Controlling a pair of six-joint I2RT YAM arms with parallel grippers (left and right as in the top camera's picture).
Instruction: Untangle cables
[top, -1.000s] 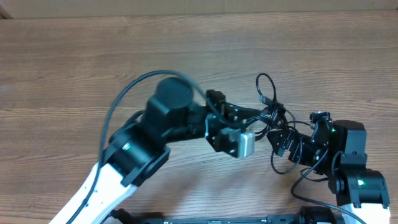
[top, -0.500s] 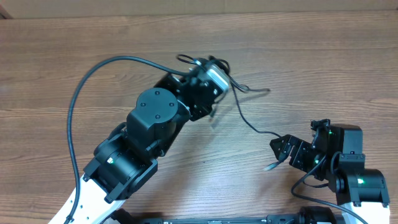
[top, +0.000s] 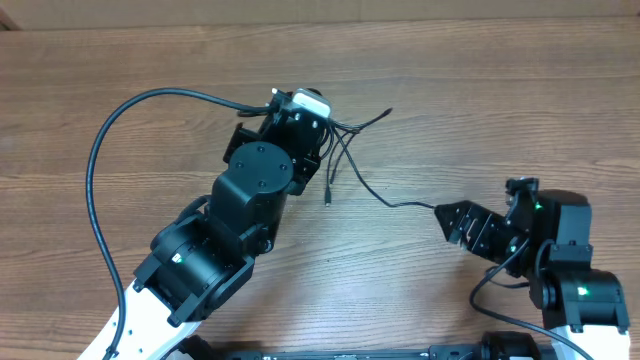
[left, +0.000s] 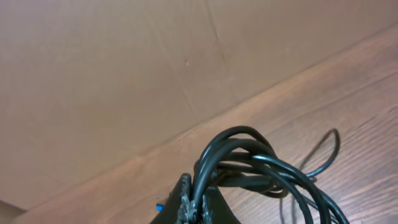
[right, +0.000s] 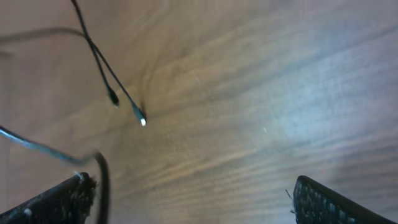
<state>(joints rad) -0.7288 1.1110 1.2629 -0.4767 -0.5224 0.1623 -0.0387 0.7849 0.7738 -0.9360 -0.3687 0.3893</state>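
The cables are thin black cords. My left gripper (top: 318, 122) is shut on a looped bundle of them (left: 249, 149), lifted over the back middle of the table; its jaws (left: 196, 202) pinch the loops. Loose strands fan out from it (top: 352, 172), one ending in a plug (top: 327, 200). One strand runs right to my right gripper (top: 450, 218). In the right wrist view the jaws (right: 193, 186) are wide open, a strand (right: 102, 177) lies against the left finger, and two plug ends (right: 127, 106) hang over the table.
The wooden table (top: 480, 110) carries nothing else. The left arm's thick black wire (top: 110, 150) arcs over the left side. A brown wall (left: 124, 74) rises behind the table's far edge.
My left gripper has pulled the bundle away from the right gripper, back and to the left, drawing one strand out long between the two. The right gripper has stayed at front right.
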